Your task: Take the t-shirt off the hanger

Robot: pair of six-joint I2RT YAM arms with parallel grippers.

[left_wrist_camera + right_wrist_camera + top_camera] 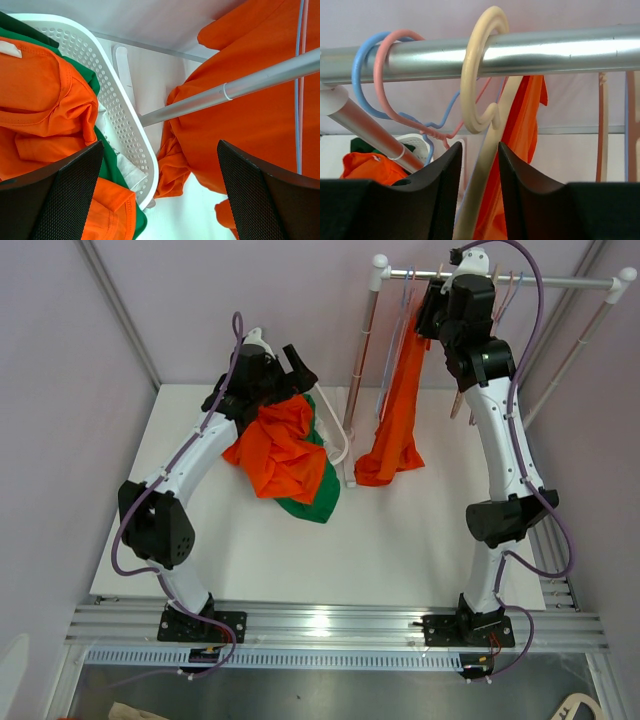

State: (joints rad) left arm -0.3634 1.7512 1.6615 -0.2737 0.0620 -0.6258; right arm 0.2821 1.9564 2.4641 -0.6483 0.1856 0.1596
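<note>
My right end effector (480,150) stands narrow around the neck of the cream hanger (479,100) under the rail (560,50); I cannot tell whether it grips. The orange t-shirt (398,420) hangs there, far right. I judge it light, limp and prone to snagging, best pinched at a shoulder. The pink hanger (385,75) and blue hanger (359,85) crowd the left. My left end effector (160,146) gapes wide over the white basket (125,125).

The rail (545,50) is bare metal, smooth with a bright sheen. Hooked over it, the cream hanger (480,90) is glossy moulded plastic. Below the rail, the t-shirt (400,410) is soft matt cloth. On my left hand (160,150), the pads (70,195) are matt black, finely cross-hatched. The basket (120,115) is perforated white plastic.
</note>
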